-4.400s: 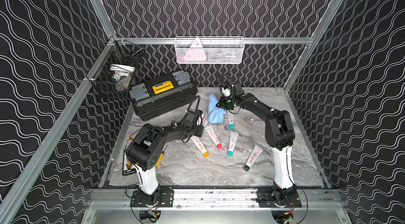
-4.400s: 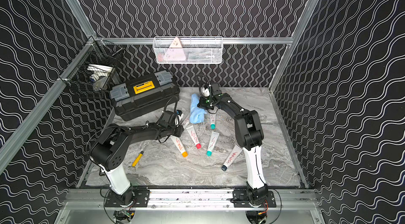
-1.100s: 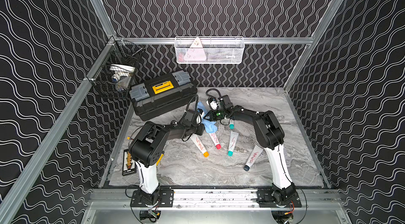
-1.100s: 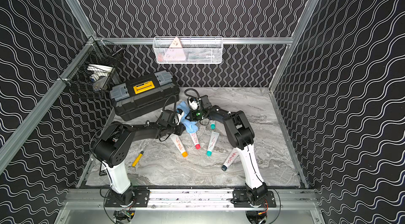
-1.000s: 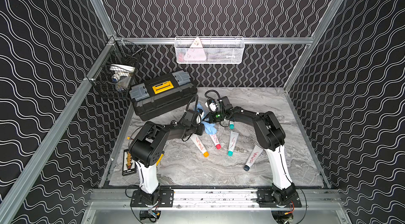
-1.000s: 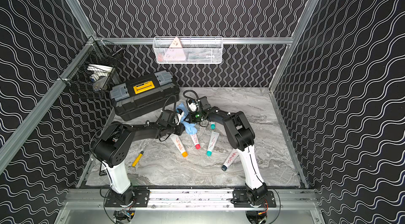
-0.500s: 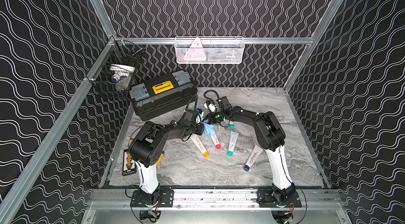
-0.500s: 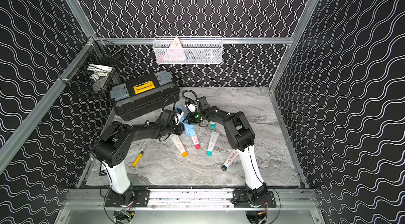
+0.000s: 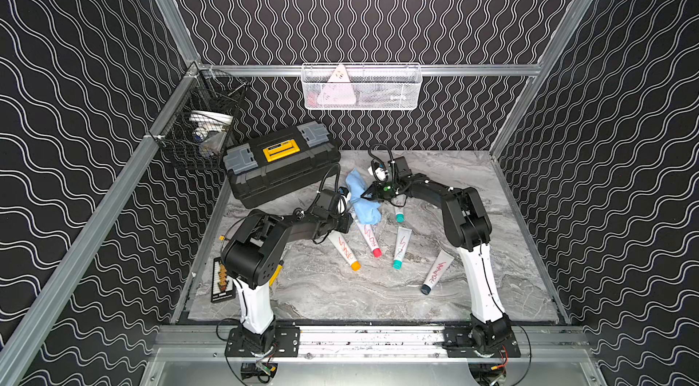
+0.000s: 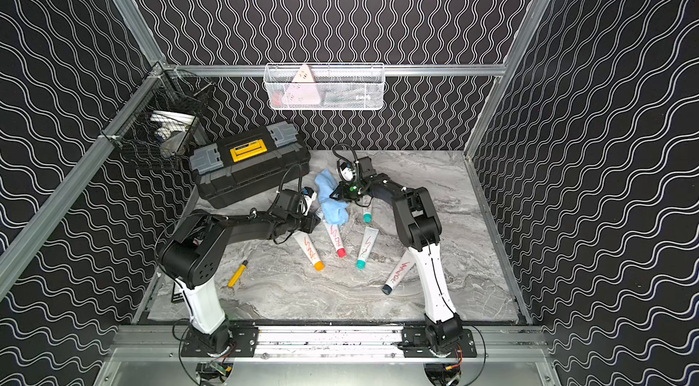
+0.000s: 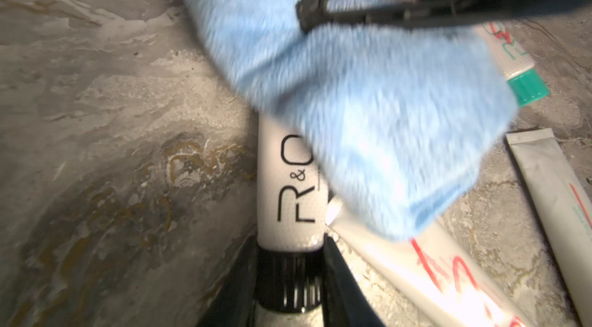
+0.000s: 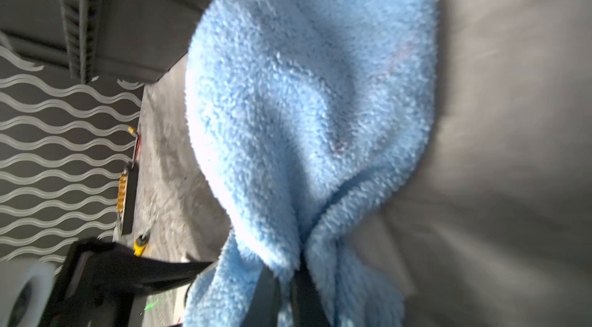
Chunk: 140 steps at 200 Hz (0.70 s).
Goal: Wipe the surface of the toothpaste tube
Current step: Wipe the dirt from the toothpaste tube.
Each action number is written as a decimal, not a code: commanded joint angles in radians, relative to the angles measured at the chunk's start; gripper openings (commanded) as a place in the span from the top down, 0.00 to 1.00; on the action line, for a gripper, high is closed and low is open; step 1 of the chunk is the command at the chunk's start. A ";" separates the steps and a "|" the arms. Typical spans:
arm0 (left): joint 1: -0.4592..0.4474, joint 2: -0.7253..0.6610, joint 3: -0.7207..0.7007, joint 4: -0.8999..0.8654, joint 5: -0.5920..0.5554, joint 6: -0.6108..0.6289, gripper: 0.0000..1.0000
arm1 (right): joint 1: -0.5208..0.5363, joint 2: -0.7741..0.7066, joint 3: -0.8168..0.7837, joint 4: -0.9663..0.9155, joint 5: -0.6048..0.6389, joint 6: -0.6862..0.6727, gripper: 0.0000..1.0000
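left gripper (image 11: 290, 247): jaws are closed on the black cap end of the toothpaste tube (image 11: 288, 181), a white tube with black lettering that lies flat on the marble table (image 11: 112, 117). in a top view this gripper (image 9: 345, 218) is found just in front of the toolbox (image 9: 280, 165), on the side toward the arm bases; the tube itself is mostly hidden there.

right gripper (image 12: 288, 280): jaws are pressed together, pinching a bunched fold of the blue cloth (image 12: 304, 101). in both top views it is seen beside the toolbox's near corner, just past the left gripper.

cloth on tube: the cloth is laid across the far half of the held tube and touches it. the lettered half next to the cap is left uncovered. the cloth is rendered blurred in the left wrist view.

other items — five more tubes are noted on the table, all farther from the toolbox than the held one: orange cap (image 9: 344, 250), red cap (image 9: 368, 238), two teal caps (image 9: 401, 246) (image 9: 398, 212), dark cap (image 9: 437, 272). the flat end of the red-capped tube reaches the edge of the cloth.
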 commanded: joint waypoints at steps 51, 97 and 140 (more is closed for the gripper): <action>0.004 -0.002 -0.001 0.015 -0.021 -0.002 0.84 | -0.014 0.027 0.077 -0.115 0.098 -0.016 1.00; 0.004 0.000 0.002 0.014 -0.021 -0.005 0.84 | 0.020 0.015 0.066 -0.131 0.088 -0.042 1.00; 0.004 0.005 0.007 0.013 -0.021 -0.008 0.84 | 0.057 -0.041 -0.026 -0.098 0.063 -0.034 1.00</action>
